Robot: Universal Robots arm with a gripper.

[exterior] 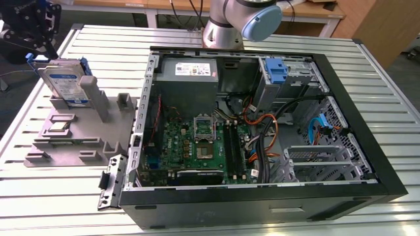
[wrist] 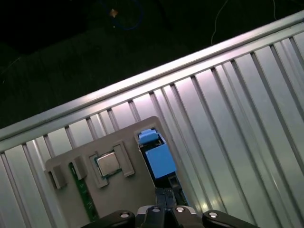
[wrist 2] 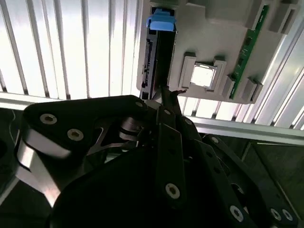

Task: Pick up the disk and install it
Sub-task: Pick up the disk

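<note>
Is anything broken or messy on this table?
Nothing looks broken or spilled. The disk stands on edge in its grey holder, beside the open computer. The gripper hangs close over the disk. The wires inside the computer lie loose, but none looks torn.

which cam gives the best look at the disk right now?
Exterior view: the disk stands upright in the grey holder, with its labelled face turned to the camera. Both wrist views see the disk edge-on from above: blue top and dark edge, no label.
</note>
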